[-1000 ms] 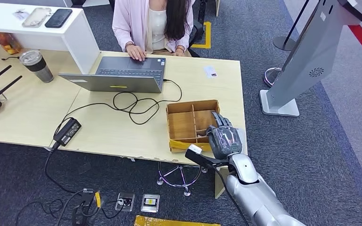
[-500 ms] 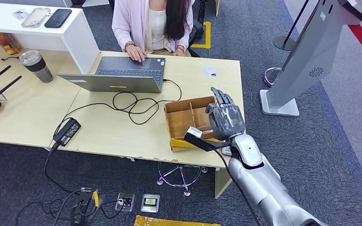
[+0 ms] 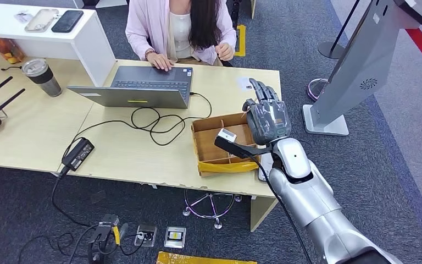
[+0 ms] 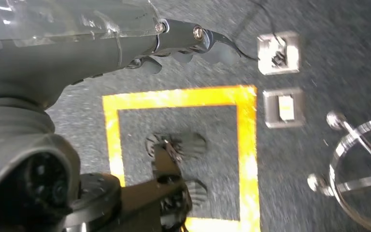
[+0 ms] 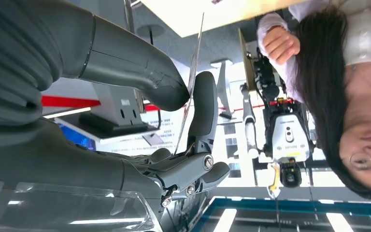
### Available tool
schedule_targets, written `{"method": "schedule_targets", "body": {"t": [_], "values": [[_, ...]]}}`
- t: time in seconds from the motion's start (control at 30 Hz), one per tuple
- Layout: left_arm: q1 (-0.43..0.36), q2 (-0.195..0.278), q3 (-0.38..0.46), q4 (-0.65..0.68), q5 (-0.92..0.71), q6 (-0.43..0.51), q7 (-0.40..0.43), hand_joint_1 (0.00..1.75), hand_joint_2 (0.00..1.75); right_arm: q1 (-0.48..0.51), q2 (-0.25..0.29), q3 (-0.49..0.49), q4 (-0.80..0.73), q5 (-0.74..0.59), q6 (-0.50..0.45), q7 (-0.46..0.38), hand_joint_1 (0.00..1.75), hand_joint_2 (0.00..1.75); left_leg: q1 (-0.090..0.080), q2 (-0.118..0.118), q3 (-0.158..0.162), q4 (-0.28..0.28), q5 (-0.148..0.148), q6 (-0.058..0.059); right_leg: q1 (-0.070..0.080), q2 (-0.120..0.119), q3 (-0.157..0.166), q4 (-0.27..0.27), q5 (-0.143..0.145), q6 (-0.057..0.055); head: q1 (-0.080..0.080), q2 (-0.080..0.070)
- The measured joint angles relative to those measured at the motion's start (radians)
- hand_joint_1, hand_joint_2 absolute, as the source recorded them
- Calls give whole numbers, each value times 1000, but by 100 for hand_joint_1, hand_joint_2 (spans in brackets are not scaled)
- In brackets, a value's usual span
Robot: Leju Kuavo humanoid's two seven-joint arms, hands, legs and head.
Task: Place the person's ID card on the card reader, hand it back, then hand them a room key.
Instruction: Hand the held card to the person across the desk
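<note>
My right hand (image 3: 266, 115) is raised over the far right corner of the wooden compartment box (image 3: 209, 144), its fingers pointing toward the person (image 3: 178, 27). In the right wrist view a thin card (image 5: 191, 82), seen edge-on, is pinched between the thumb (image 5: 140, 67) and a dark finger (image 5: 204, 108). A small white card (image 3: 245, 83) lies on the desk just beyond the hand. The person sits behind the desk with one hand on the laptop (image 3: 143, 85) and the other hand (image 3: 226, 51) lifted near the chest. My left hand (image 4: 183, 41) hangs over the floor and holds nothing.
A black cable (image 3: 154, 124) loops between the laptop and the box, with a power brick (image 3: 78, 153) at the desk's front. A cup (image 3: 43, 77) stands at the left. A grey kiosk stand (image 3: 357, 71) rises to the right of the desk.
My right hand has risen from the box's near right corner and moved forward toward the person. The person's hand has lifted off the desk.
</note>
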Motion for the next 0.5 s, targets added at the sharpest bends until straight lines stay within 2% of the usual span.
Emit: {"method": "schedule_targets", "body": {"t": [0.13, 0.2, 0.5], "values": [[-15, -10, -6, 94, -3, -191, -62, 0, 0, -64, 14, 0, 52, 20, -2, 17, 175, 175, 0, 0, 0, 0, 0, 0, 0, 0, 0, 0, 0, 0, 0, 0], [-21, -13, -8, 144, -6, -246, -80, 0, 0, -86, 21, 0, 78, 31, -2, 27, 175, 175, 1, 0, 0, 0, 0, 0, 0, 0, 0, 0, 0, 0, 0, 0], [-41, -54, -11, 323, -29, -322, -122, 0, 0, -153, 46, 0, 159, 78, 16, 77, 175, 175, 0, 0, 0, 0, 0, 0, 0, 0, -1, 0, 0, 0, 0, 0]]}}
